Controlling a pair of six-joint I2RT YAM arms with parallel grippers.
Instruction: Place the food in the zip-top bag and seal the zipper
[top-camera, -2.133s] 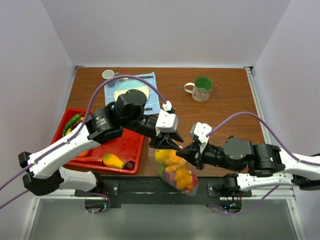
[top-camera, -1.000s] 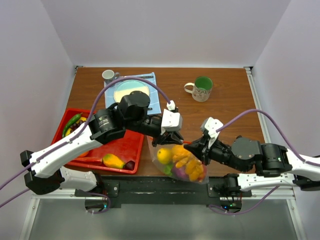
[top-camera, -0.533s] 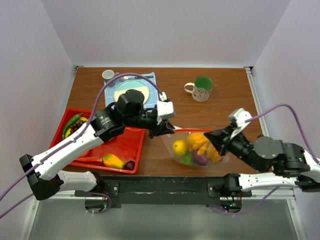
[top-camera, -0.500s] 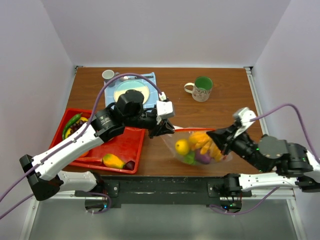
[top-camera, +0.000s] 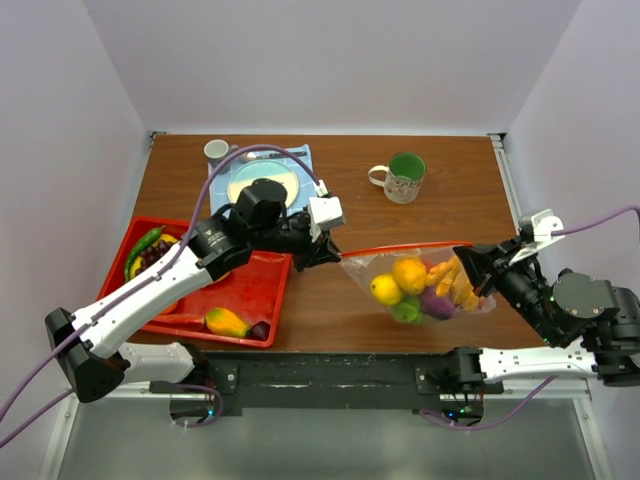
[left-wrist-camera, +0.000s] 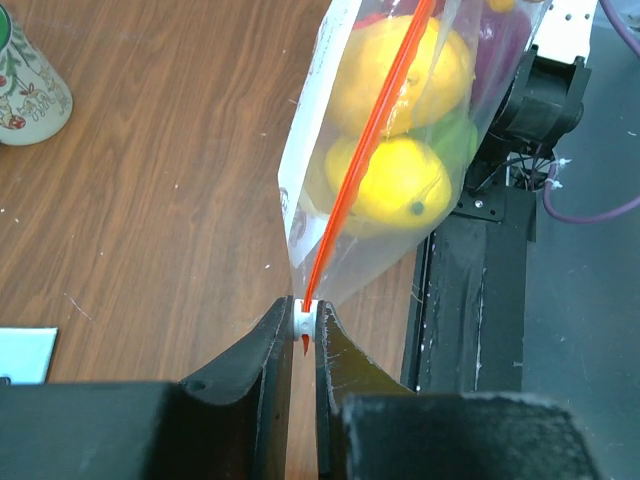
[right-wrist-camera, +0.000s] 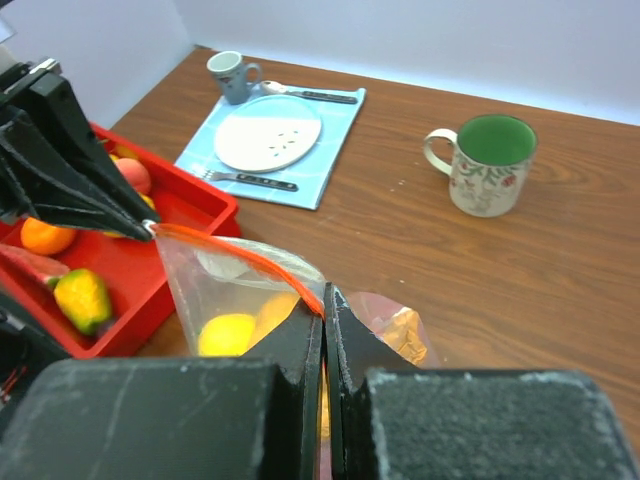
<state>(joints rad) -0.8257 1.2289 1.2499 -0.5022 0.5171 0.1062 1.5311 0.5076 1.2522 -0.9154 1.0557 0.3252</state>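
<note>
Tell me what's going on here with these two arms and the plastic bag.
The two arms hold the zip-top bag stretched between them. The left gripper has its jaws closed on one end of the orange zipper, and the right gripper has its jaws closed on the other end. Yellow, orange, green and purple food sits inside the bag; more pieces lie in the red tray. Whether the zipper is fully sealed I cannot tell.
</note>
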